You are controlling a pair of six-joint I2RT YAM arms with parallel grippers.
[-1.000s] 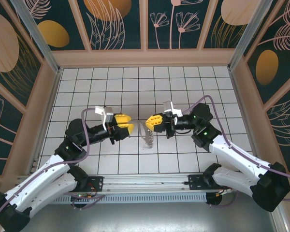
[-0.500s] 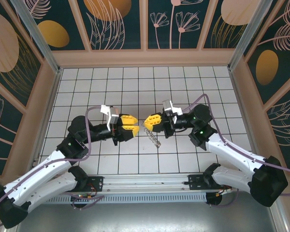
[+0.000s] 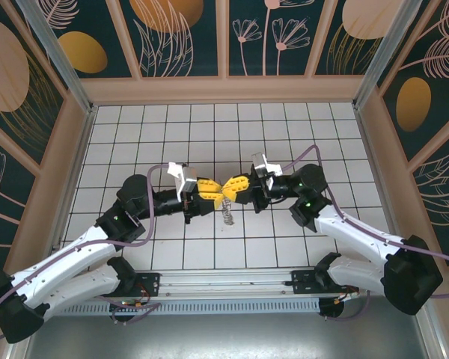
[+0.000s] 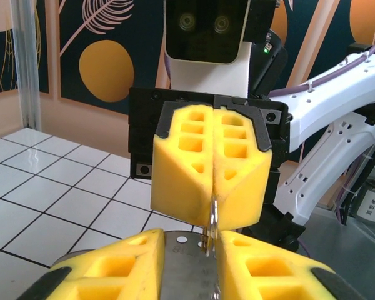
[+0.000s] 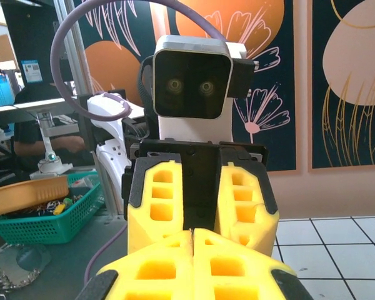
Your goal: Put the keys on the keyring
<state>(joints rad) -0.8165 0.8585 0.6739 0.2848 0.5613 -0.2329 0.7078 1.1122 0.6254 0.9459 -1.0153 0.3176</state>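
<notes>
Both arms are meeting tip to tip over mid-worktop [image 3: 135, 127]. Right end effector [image 3: 234, 186] is pinching the keyring [image 3: 227, 213], pads pressed together on its thin edge, ribbed stretch dangling twd the tiles. Left end effector [image 3: 209, 188] is sitting slightly spread, pads either side of that edge. Keys: can't tell where. Step is prob. a handover; next move is calling for left pads closing squarely, w/o twisting the loop.
</notes>
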